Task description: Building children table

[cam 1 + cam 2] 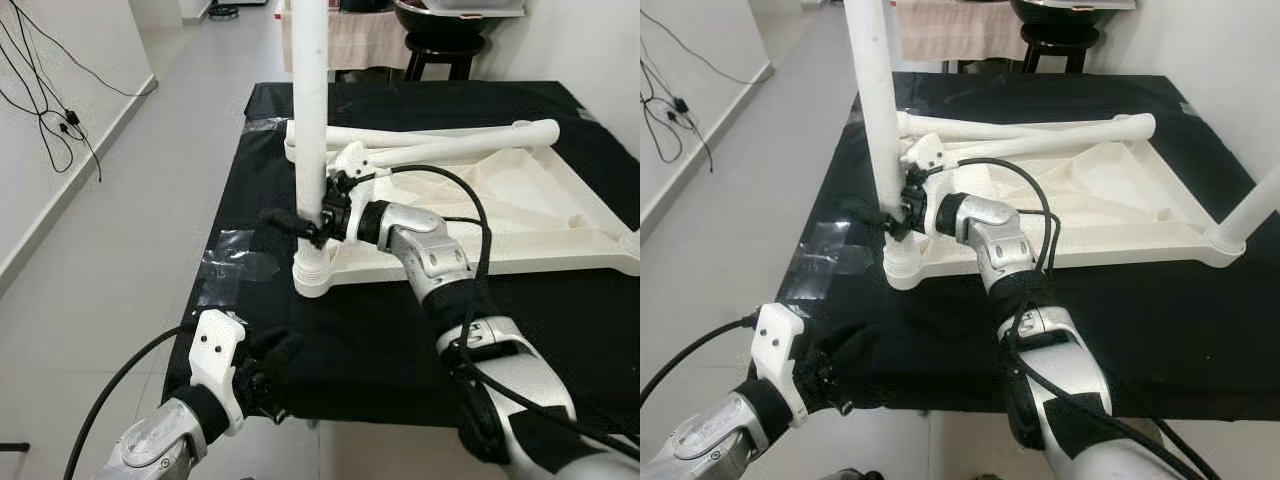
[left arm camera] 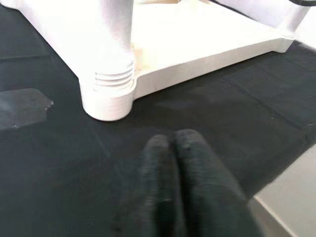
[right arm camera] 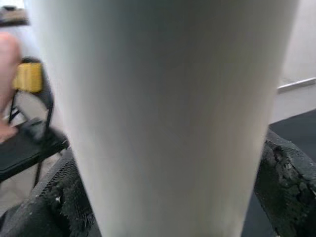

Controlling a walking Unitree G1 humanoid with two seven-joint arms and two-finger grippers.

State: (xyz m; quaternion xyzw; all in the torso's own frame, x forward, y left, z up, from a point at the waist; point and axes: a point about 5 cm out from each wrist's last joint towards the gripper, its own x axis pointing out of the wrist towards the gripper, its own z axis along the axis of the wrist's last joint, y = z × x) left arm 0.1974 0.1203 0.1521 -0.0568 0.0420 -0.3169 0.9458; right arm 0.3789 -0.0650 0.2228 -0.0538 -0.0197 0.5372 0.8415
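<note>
— What's on the bench point(image 1: 560, 330)?

— A white plastic tabletop point(image 1: 500, 215), turned underside up on the black cloth. One white leg point(image 1: 311, 120) stands upright in the socket at its near left corner; two loose legs point(image 1: 450, 140) lie across its far side.

— And the right gripper point(image 1: 312, 222)?

— Clamped around the upright leg just above the socket, one black finger point(image 3: 49, 207) on each side of it.

— The left gripper point(image 2: 173, 168)?

— Low at the near edge of the bench, fingers pressed together with nothing between them, pointing toward the socket and well short of it.

— Anything else nearby?

— Clear tape point(image 1: 235, 265) on the cloth left of the socket, and black cables point(image 1: 45, 95) hanging on the wall.
</note>
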